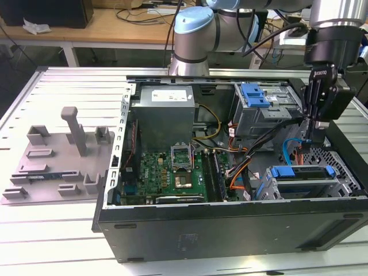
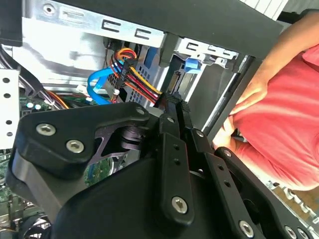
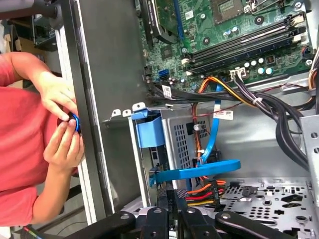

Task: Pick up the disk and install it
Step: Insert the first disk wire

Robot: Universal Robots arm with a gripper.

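The open computer case (image 1: 230,230) lies on the table (image 1: 57,241). The disk (image 1: 302,171) sits in its cage just below the gripper (image 1: 309,139), but it is not what the gripper is holding. The gripper's fingers are closed on a cable plug, tips by the coloured power cables (image 2: 134,79).
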